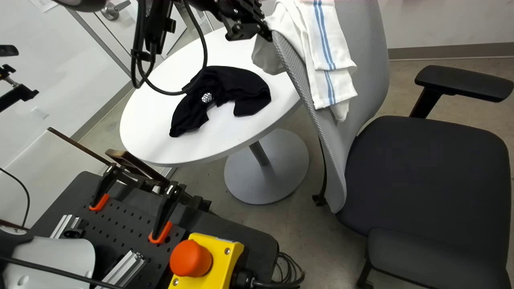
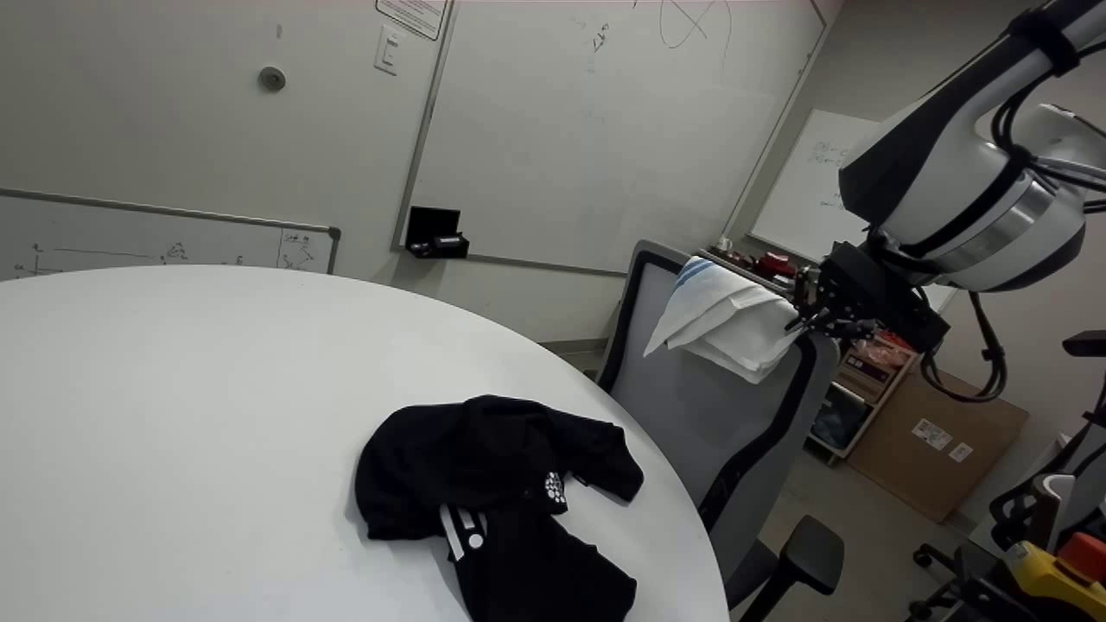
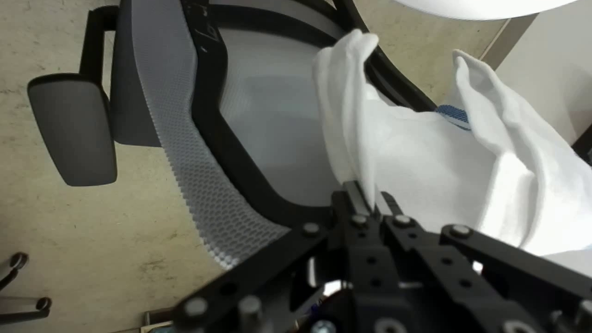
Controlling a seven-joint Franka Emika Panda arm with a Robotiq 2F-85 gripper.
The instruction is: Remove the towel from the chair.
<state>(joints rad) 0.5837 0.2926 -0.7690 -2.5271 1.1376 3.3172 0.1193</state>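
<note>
My gripper (image 3: 371, 202), clamped on white towel (image 3: 425, 162); chair (image 3: 277, 125), just beside my gripper, towel draped over it; black garment (image 1: 237, 86), on table (image 1: 152, 116), well apart from my gripper

From far off, I see a lab or office: scribbled whiteboards (image 2: 605, 138), a desk chair (image 1: 413, 168), and a yellow button box (image 1: 223, 257).
</note>
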